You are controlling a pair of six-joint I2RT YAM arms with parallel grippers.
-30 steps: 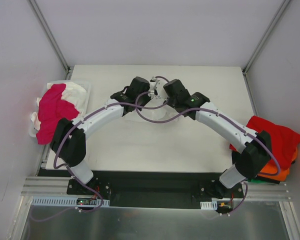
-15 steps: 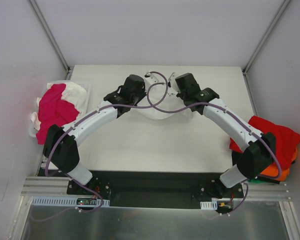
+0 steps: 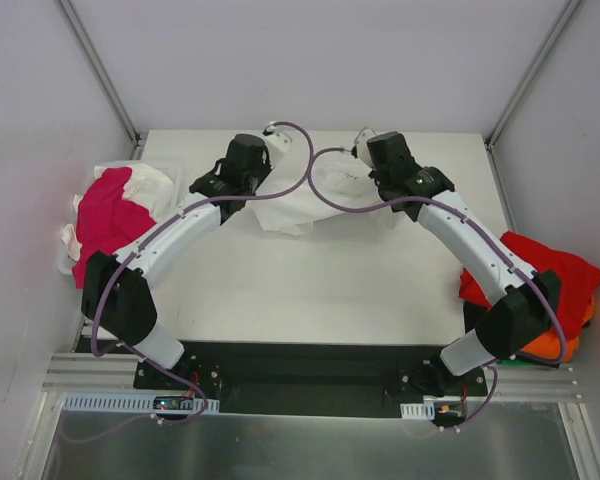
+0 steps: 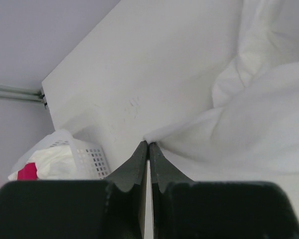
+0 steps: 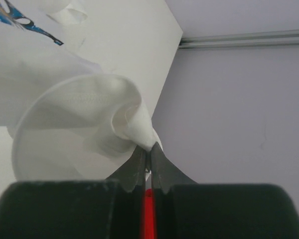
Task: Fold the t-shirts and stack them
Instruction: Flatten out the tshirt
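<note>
A white t-shirt (image 3: pixel 305 200) with a blue print (image 5: pixel 20 22) hangs stretched between my two grippers at the far middle of the table. My left gripper (image 3: pixel 273 137) is shut on one corner of the shirt (image 4: pixel 154 137). My right gripper (image 3: pixel 360 143) is shut on a bunched corner of the same shirt (image 5: pixel 139 127). A magenta-pink t-shirt (image 3: pixel 105 225) lies over white cloth in a white basket (image 3: pixel 170 180) at the left edge. A red t-shirt (image 3: pixel 545 270) lies on top of an orange one (image 3: pixel 560 345) at the right edge.
The white table (image 3: pixel 310 290) ends at grey walls on the far, left and right sides. The perforated white basket also shows in the left wrist view (image 4: pixel 92 159). Purple cables (image 3: pixel 305 165) loop over the shirt between the two wrists.
Both grippers have moved toward the far edge and apart from each other, carrying the white shirt with them and spreading it wider.
</note>
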